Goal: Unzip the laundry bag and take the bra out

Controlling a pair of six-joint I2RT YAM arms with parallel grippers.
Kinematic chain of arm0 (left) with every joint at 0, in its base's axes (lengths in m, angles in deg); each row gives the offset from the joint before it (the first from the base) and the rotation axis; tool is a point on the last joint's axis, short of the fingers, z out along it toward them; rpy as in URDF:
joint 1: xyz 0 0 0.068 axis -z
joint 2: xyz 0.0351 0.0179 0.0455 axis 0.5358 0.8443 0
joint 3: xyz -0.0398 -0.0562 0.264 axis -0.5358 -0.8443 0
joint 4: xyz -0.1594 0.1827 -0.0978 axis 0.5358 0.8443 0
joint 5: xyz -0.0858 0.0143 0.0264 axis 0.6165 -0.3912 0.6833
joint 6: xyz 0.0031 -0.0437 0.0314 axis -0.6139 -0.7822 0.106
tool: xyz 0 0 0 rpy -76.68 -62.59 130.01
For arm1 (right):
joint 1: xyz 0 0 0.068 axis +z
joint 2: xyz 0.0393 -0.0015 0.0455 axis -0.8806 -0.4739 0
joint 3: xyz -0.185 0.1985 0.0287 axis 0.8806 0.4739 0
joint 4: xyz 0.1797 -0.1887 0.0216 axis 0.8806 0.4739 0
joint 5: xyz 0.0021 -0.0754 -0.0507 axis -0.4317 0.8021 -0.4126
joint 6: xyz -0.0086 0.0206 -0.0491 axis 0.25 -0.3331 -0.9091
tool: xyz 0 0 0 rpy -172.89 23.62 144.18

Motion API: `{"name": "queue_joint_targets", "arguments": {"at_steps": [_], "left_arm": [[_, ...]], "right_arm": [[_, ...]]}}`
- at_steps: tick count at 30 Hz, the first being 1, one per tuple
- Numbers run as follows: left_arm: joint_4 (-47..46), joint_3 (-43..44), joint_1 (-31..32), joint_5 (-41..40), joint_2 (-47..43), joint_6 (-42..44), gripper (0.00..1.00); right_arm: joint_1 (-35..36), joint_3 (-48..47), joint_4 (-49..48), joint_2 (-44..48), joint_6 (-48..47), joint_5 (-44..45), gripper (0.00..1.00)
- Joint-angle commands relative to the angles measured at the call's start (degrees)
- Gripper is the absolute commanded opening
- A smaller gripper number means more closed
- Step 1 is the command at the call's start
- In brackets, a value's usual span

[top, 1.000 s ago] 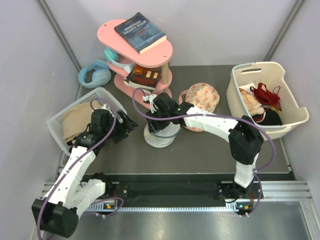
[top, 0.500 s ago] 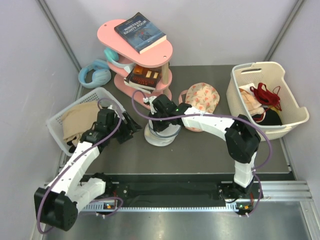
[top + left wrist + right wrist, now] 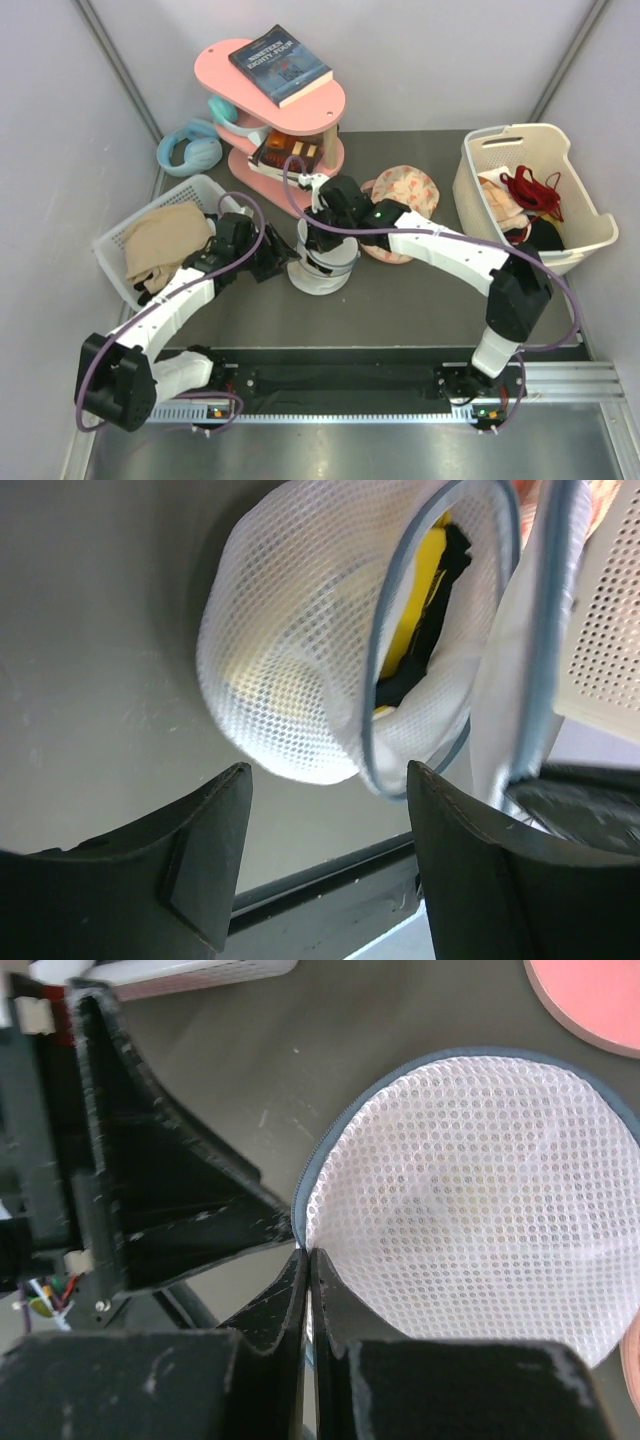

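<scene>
The laundry bag (image 3: 322, 272), white mesh with a grey-blue zip rim, stands mid-table. In the left wrist view the bag (image 3: 290, 650) gapes open, its lid flap (image 3: 535, 630) is lifted, and the yellow bra (image 3: 425, 590) with black edging lies inside. My right gripper (image 3: 322, 238) is above the bag, shut on the rim of the mesh lid (image 3: 480, 1200); its fingertips (image 3: 308, 1257) pinch the zip edge. My left gripper (image 3: 277, 262) is open and empty just left of the bag; in its own view the gripper (image 3: 330, 850) is short of the mesh.
A pink three-tier stand (image 3: 310, 95) with a book (image 3: 280, 63) stands behind the bag. A peach floral fabric piece (image 3: 405, 192) lies to the right. A white basket (image 3: 205, 190) with beige cloth is at the left. Another basket (image 3: 480, 190) with a red garment (image 3: 530, 188) is at the right. Blue headphones (image 3: 188, 150) lie at the back left.
My left gripper has moved right, close to the bag's side. My right gripper has risen over the bag and closed on the lid's rim.
</scene>
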Motion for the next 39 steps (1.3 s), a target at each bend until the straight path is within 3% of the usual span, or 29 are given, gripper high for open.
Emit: {"name": "queue_joint_targets", "arguments": {"at_steps": [1, 9, 13, 14, 17, 28, 34, 36, 38, 39], "left_arm": [[-7.62, 0.09, 0.85, -0.14, 1.31, -1.87, 0.68], [-10.53, 1.67, 3.13, -0.57, 7.55, -1.26, 0.66], [-11.32, 2.73, 4.01, -1.45, 9.84, -0.99, 0.35], [-11.15, 2.91, 4.1, -1.8, 10.19, -0.91, 0.19], [-9.75, 3.26, 4.19, -3.12, 8.89, -0.38, 0.0], [-5.17, -1.31, 5.24, -7.61, -1.58, -0.9, 0.0], [-5.0, -1.31, 7.53, -7.61, -0.53, -1.26, 0.0], [-5.08, -1.22, 7.97, -7.96, -0.27, -1.17, 0.0], [-5.08, -1.14, 7.97, -7.87, -0.09, -1.17, 0.0], [-5.0, -1.22, 8.14, -8.04, -0.09, -1.08, 0.0]], "right_arm": [[-0.4, 1.06, -1.87, 4.28, 2.02, -1.53, 0.0], [-1.02, 3.34, -3.54, 8.58, 4.21, -4.33, 0.0], [-1.46, 5.45, -4.42, 11.13, 5.0, -5.22, 0.0], [-1.8, 6.68, -4.59, 12.44, 5.44, -5.13, 0.0], [-3.29, 9.66, -4.68, 15.6, 5.97, -4.69, 0.0], [-19.64, 27.59, 0.94, 35.02, 9.84, 4.97, 0.02], [-24.04, 32.61, 6.03, 37.68, 10.54, 9.97, 0.21], [-24.39, 32.18, 7.79, 37.77, 10.98, 12.26, 0.41], [-24.92, 30.08, 8.94, 37.59, 9.94, 13.67, 0.72], [-25.01, 28.85, 9.9, 37.42, 9.49, 15.24, 0.76]]}}
